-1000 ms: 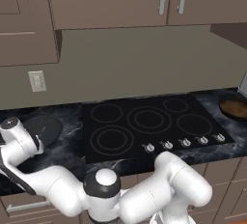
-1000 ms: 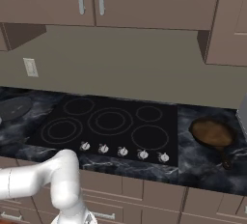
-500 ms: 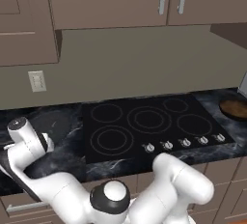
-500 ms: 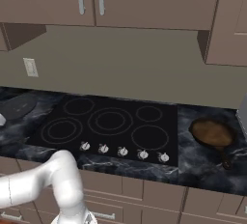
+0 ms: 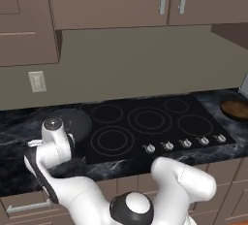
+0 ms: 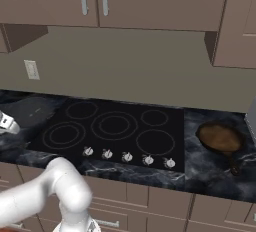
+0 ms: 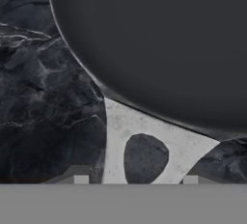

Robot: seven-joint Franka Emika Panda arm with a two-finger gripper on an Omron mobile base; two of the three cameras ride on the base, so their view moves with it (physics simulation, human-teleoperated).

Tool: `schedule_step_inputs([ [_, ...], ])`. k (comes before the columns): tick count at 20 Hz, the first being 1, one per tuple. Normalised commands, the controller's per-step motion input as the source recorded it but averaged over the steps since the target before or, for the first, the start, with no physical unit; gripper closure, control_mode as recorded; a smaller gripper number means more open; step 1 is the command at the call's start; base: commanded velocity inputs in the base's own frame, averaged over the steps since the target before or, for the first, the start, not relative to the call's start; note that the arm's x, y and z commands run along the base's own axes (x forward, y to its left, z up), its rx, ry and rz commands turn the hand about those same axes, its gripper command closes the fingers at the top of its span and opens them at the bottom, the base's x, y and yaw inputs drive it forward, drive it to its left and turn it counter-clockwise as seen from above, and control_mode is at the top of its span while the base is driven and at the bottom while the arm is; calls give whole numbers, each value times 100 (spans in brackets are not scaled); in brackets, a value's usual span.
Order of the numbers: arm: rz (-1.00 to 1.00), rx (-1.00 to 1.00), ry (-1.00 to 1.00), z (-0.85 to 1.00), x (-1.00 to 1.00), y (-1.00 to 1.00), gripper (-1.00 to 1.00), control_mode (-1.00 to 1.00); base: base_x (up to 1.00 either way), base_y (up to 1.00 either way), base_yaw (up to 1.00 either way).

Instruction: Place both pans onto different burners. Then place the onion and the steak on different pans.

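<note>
**Hand low, at the dark pan's handle, left of the cooktop**

Far left: the dark pan [image 5: 72, 123] is over the marbled tabletop [image 5: 17, 122], just beside the cooktop [image 5: 145, 122], not yet on a burner [image 5: 112, 140]. The hand [image 5: 54, 144] hangs low at its near edge. From the hand camera, the pan's bowl [image 7: 159, 39] fills the top and its silver handle [image 7: 120, 121], with a hanging hole, runs down toward the fingers. Long axis: bowl away, handle toward the robot's side. Judged, the hand is lined up on the handle because that is the only thin part to pinch. Fingertips are barely visible; cannot tell whether they are apart or pinching.

Centre: burners bare.

Right: the brown pan [image 6: 220, 137] rests on the tabletop beyond the cooktop, handle pointing toward the front edge.
</note>
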Motion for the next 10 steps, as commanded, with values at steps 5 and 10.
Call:
schedule_step_inputs([
  [5,0,20,0,39,0,-52,100,-100,0,0,0],
  [10,0,21,0,20,0,-51,100,-100,0,0,0],
])
